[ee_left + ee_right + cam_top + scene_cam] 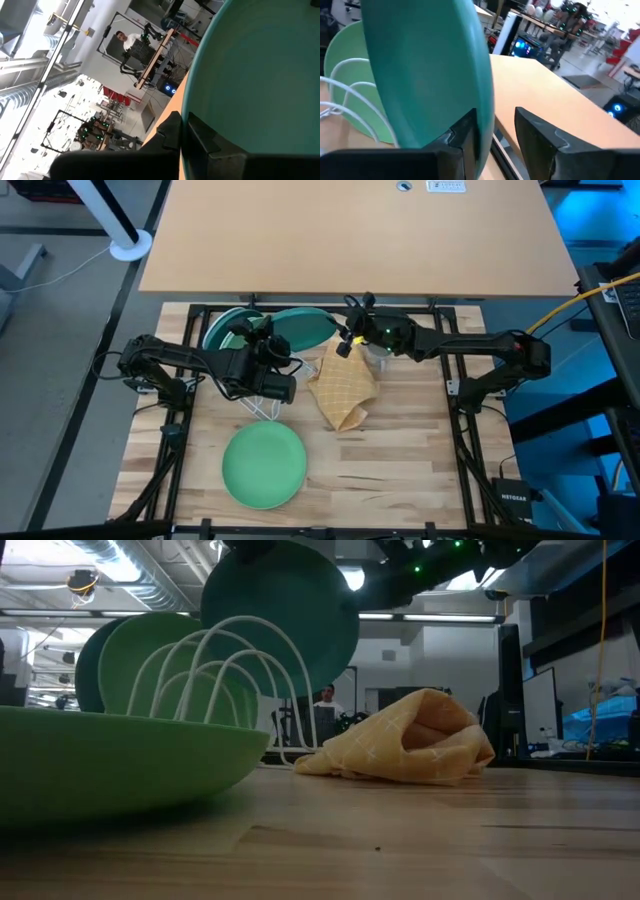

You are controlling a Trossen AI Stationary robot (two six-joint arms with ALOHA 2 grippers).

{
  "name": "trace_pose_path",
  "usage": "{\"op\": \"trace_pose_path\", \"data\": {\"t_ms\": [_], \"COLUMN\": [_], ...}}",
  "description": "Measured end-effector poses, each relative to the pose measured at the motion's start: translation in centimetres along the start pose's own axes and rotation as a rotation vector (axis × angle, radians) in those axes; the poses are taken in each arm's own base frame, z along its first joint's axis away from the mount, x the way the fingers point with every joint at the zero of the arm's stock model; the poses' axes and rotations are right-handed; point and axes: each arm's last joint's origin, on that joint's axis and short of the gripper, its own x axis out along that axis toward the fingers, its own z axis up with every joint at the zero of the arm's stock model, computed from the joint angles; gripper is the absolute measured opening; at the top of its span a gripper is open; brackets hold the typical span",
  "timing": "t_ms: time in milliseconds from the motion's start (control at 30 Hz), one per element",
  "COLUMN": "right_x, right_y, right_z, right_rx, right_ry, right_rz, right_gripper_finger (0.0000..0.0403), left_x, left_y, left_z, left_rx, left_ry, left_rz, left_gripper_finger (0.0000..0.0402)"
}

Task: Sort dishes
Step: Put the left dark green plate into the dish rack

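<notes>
The big wooden bench (400,470) sits in a bright workshop with desks and a person far behind. A white wire rack (215,670) holds a teal plate and a light green plate, and one round light green plate (263,466) lies flat near the front. Another big round teal plate (280,615) is up on edge over the rack. The left gripper (182,137) pinches its rim tight. The right gripper (495,132) has its jaws partly wide around the rim. I think the plate next needs lowering into a slot. A yellow checked cloth (410,740) lies close by.

Four plates (264,465), one yellow checked cloth (343,388), one wire rack (225,680)
</notes>
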Motion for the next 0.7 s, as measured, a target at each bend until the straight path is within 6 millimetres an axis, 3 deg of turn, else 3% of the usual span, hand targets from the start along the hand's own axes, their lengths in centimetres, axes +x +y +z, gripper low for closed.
{"op": "trace_pose_path", "data": {"t_ms": [100,300,533,700], "right_x": [0.1,0.8,1.3,1.3], "right_y": [0.2,0.5,0.9,0.9], "right_z": [-0.1,-0.4,-0.5,-0.3], "right_rx": [-0.035,-0.117,-0.187,-0.201], "right_ry": [-0.012,-0.039,-0.073,-0.115], "right_rz": [0.053,0.087,0.101,0.127], "right_gripper_finger": [0.0104,0.0018,0.0038,0.0016], "left_x": [0.0,-0.2,-1.3,-2.1], "left_y": [0.0,-0.1,-0.2,-0.3], "left_z": [0.0,0.0,0.1,0.1], "left_rx": [-0.002,-0.004,0.041,0.067], "left_ry": [0.0,0.001,-0.028,-0.052], "left_rz": [0.0,-0.018,-0.042,-0.052], "left_gripper_finger": [0.0007,0.0023,0.0036,0.0064]}}
